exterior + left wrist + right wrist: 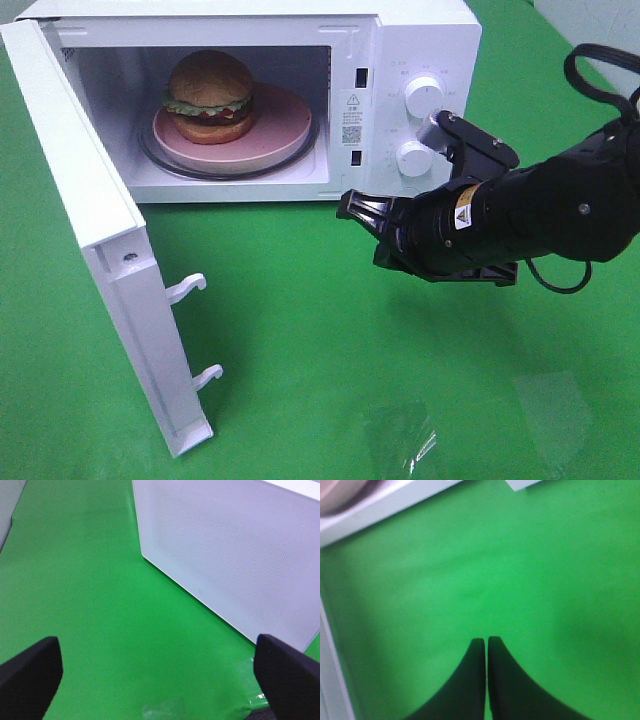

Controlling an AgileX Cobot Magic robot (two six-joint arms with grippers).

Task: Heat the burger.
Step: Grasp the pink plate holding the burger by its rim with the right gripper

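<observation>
**Door Swung Wide, Burger Sits Inside Microwave**

Hinged at the left and standing fully open, the white microwave door (100,230) reaches closest to the lens, with two white latch hooks (185,288) jutting from its inner edge over the green counter (320,340). A patch of clear tape (400,440) glints on the counter well to the right of the door's lower corner.

Inside the white countertop microwave (400,40), the round burger (210,95), with glossy golden-brown buns, frilly green lettuce and a dark patty, rests on a shallow pink plate (275,135). It sits toward the plate's left side. The plate lies on the glass turntable (305,160), whose rim shows as a ring around it.

The black right arm (520,215) reaches in from the right, low over the counter and in front of the control panel with its two round white knobs (423,97). The right jaws are pressed together on nothing and point left, just in front of the oven's lower front edge and apart from it.

The left jaws show only in the left wrist view. They are spread wide, with bare green counter between the two black fingers (30,675), and hang near the door's perforated outer face (235,555) without touching it.
</observation>
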